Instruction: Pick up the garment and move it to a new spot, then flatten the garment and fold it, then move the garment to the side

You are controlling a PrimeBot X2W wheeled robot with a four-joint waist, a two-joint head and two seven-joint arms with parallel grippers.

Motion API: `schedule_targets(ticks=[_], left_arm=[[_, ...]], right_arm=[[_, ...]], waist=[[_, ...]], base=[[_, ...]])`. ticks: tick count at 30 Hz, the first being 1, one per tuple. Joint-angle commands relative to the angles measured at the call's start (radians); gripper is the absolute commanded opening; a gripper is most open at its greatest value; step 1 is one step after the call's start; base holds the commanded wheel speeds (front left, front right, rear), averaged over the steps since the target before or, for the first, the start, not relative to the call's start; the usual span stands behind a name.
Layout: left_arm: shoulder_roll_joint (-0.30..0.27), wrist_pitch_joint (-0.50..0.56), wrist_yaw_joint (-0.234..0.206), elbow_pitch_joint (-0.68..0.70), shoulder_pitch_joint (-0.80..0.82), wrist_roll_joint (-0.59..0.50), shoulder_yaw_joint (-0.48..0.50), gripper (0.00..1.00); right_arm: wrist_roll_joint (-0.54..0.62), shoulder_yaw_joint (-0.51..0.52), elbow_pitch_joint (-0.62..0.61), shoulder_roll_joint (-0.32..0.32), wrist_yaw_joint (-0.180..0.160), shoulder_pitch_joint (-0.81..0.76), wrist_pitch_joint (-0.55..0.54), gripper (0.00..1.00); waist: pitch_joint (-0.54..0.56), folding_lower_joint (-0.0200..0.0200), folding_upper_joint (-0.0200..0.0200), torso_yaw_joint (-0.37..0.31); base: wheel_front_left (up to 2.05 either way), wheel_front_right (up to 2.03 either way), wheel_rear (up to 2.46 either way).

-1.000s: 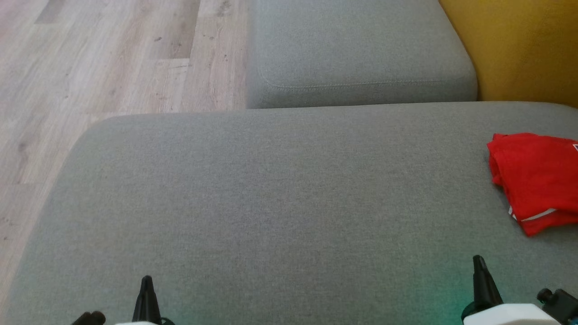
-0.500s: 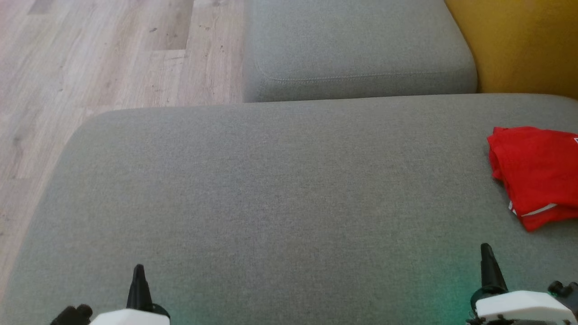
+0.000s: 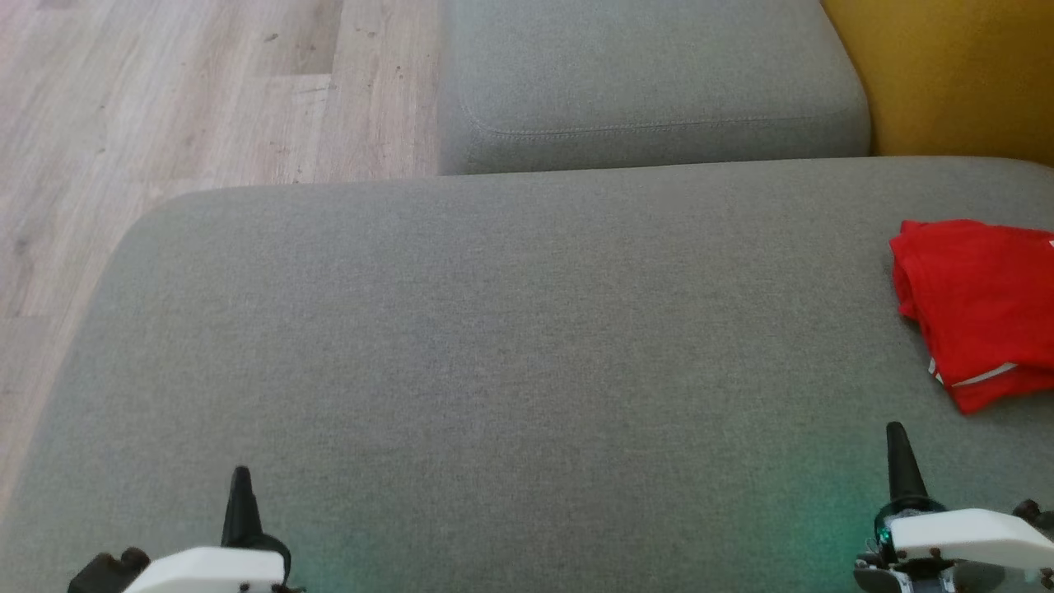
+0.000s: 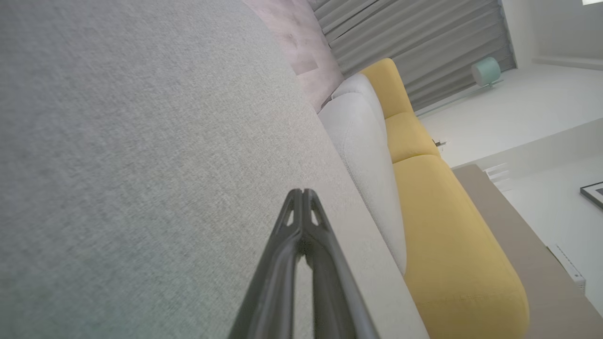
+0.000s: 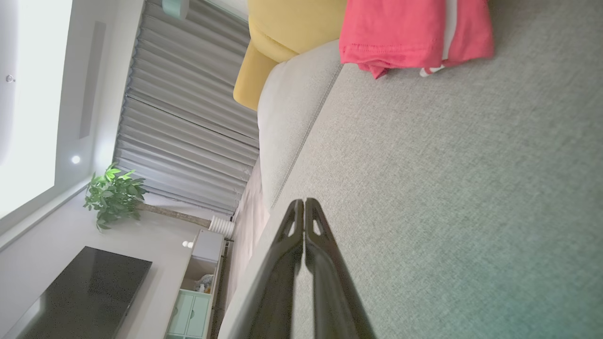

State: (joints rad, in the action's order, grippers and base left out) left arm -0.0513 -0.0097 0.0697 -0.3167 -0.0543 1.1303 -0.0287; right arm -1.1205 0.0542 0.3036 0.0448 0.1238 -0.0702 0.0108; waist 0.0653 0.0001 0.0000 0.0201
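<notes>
the folded red garment [image 3: 980, 309] lies on the grey seat [image 3: 494, 329], far right. the left gripper [image 4: 302, 193] and right gripper [image 5: 304, 202] hang over the seat, fingers clenched together on nothing, clear of the garment.

grey fabric sofa seat [image 3: 494, 346], a folded red garment [image 3: 980, 305] on its right end

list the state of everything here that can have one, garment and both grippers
red fabric garment: folded in layers, lying on the grey fabric sofa cushion near its right side, held by nothing
left gripper: shut, fingertips together, holding nothing
right gripper: shut, fingertips together, holding nothing, apart from the garment
</notes>
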Motion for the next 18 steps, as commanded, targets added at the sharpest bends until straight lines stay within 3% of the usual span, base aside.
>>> schedule_targets(ticks=[1,18], left_arm=[[0.000,0.009,0.008,0.039,0.070,0.038,0.038,0.00],[0.001,0.056,0.030,0.052,0.108,0.219,0.081,0.00]], right_arm=[[-0.041,-0.005,-0.039,0.006,0.005,0.067,-0.011,0.00],[-0.226,0.021,-0.047,0.006,0.006,0.113,-0.057,0.00]], waist=[[-0.004,-0.0001,0.0000,-0.001],[-0.030,-0.0001,0.0000,-0.009]], base=[[0.00,0.00,0.00],[0.00,0.00,0.00]])
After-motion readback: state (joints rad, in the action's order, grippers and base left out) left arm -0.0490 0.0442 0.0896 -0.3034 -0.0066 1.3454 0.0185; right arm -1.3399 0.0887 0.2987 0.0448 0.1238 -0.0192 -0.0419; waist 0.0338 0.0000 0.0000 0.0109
